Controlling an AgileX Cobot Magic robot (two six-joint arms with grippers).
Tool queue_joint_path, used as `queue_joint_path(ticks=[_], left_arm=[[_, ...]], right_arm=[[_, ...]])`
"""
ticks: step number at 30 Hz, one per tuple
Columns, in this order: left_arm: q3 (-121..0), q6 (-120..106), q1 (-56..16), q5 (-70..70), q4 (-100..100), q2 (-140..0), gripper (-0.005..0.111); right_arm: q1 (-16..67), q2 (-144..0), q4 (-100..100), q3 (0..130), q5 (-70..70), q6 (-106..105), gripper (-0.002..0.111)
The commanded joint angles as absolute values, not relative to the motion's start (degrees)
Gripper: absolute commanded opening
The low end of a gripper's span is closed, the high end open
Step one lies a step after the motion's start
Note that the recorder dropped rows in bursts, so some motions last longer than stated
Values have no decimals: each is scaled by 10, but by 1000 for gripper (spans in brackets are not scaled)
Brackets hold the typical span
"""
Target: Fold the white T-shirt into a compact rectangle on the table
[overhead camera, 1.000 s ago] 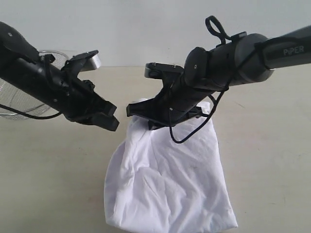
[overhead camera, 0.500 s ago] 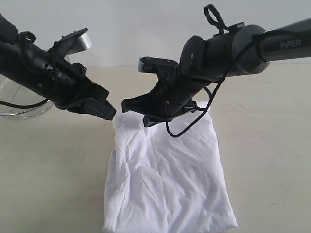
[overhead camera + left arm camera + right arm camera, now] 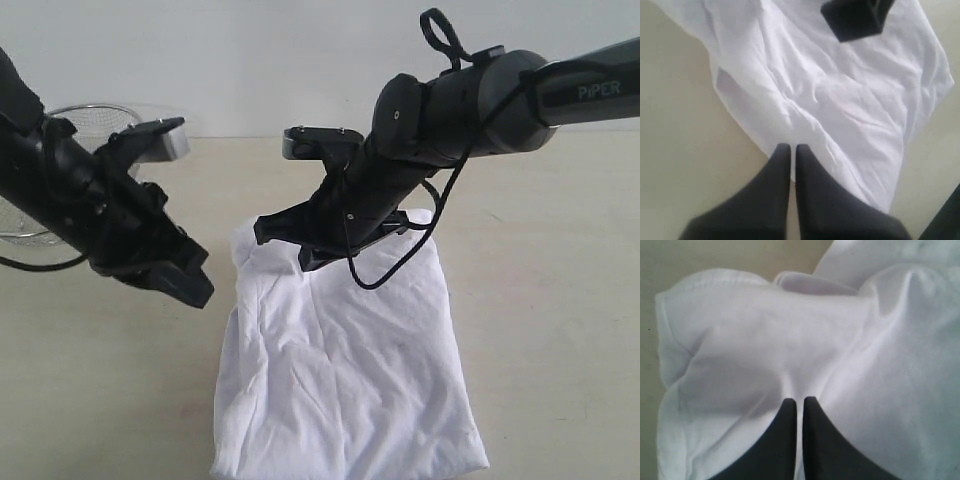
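Both closed: left fingers [image 3: 780,172] empty, right fingers [image 3: 788,426] above white T-shirt [image 3: 340,385]; beige table [image 3: 560,330], pale wall [image 3: 290,60]

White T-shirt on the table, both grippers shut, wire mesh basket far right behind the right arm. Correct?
No: the wire mesh basket sits far left, behind the left arm, per the exterior view. Rest holds: white T-shirt on the table, left gripper and right gripper both shut.

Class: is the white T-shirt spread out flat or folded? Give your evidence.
Partly folded: the white T-shirt lies as a broad, wrinkled panel on the table, layers overlapping, sleeves not spread, edges uneven.
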State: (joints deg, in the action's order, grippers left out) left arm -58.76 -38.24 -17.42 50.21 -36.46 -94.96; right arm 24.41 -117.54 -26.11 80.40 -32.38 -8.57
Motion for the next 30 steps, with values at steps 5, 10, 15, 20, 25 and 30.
queue_joint_path(ticks=[5,10,15,20,25,30], left_arm=[[-567,-377,-233,443,-391,-1024,4],[-574,-396,-233,419,-431,-1065,4],[-604,-403,-233,454,-463,-1066,4],[-647,-403,-233,507,-467,-1056,4],[-675,-403,-233,454,-485,-1074,4],[-694,-403,-233,443,-478,-1132,4]], right_arm=[[239,-1174,-263,806,-332,-100,0],[239,-1174,-257,806,-340,-100,0],[225,-1172,-245,806,-355,-95,0],[191,-1172,-247,806,-381,-104,0],[185,-1172,-247,806,-401,-123,0],[185,-1172,-247,806,-403,-129,0]])
